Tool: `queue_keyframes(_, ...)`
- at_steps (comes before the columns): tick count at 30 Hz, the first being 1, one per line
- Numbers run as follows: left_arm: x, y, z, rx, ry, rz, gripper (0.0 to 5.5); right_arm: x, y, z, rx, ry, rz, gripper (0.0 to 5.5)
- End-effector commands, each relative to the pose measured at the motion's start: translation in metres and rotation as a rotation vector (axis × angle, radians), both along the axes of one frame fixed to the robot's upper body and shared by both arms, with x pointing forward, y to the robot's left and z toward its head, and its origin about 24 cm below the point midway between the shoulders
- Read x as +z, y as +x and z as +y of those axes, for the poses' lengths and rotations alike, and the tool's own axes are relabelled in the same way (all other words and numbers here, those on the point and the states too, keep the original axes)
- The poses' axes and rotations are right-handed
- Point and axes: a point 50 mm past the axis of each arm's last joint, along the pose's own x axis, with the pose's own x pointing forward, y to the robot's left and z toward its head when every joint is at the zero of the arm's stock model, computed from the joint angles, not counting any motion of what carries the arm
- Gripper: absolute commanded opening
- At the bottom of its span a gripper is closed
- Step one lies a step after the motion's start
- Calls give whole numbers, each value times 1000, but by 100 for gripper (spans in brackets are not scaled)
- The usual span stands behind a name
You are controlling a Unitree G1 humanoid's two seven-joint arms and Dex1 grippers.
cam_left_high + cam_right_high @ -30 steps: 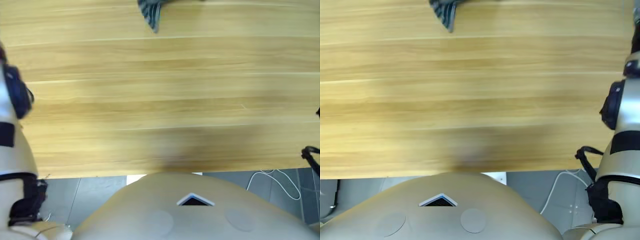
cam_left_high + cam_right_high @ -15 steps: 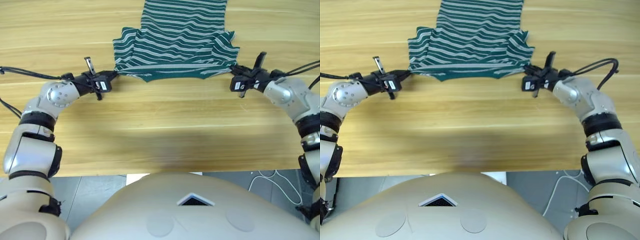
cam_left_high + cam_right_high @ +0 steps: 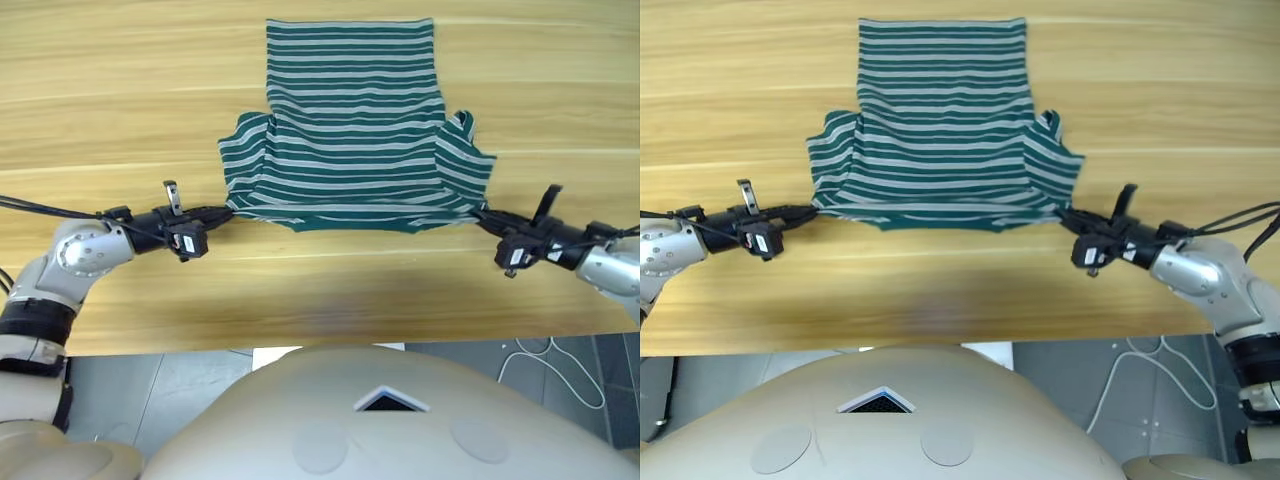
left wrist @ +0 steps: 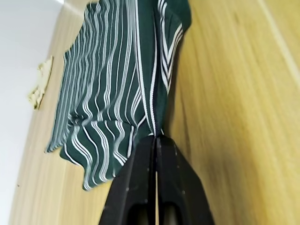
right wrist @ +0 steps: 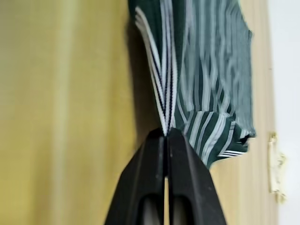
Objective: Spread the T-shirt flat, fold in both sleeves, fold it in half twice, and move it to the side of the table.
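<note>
Green striped T-shirt point(image 3: 352, 130) lies on the wooden table point(image 3: 120, 100), toward 12 o'clock from me, hem far and shoulder edge near. My left gripper point(image 3: 226, 211) is pressed together on the shirt's near corner at its 7 o'clock. My right gripper point(image 3: 480, 213) pinches the opposite near corner at 5 o'clock. Both wrist views show fingers closed tight on a fold of striped fabric, with the near edge pulled taut between them.

Progress, my read: spreading is underway and nearly done. The body looks flat, but both sleeves are rumpled, at 8 and 4 o'clock of the shirt. Left to do: let go, fold both sleeves in, halve twice, slide it to the table's side.
</note>
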Motion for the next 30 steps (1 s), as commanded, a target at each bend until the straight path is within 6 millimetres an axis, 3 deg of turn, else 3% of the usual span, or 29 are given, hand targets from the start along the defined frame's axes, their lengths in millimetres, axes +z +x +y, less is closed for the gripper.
queue_keyframes(1,2,-4,-7,-14,6,34,0,7,-9,7,43,21,29,35)
queue_keyframes(6,-5,-15,-26,-107,8,102,0,4,-15,16,75,32,58,123)
queue_keyframes(8,-8,-19,-32,-137,12,129,34,3,-16,20,88,37,67,156)
queue_keyframes(12,-8,-24,-31,-139,25,158,90,3,-17,19,83,36,73,218)
queue_keyframes(17,-3,-29,-24,-112,24,158,160,20,-13,20,67,121,5,299)
queue_keyframes(20,10,-31,-21,-122,-27,114,181,26,-10,24,63,169,-27,346)
queue_keyframes(27,36,-11,25,75,188,-67,181,20,-9,25,42,152,-20,457)
queue_keyframes(30,38,0,41,142,312,-113,181,16,-7,26,36,133,-15,483)
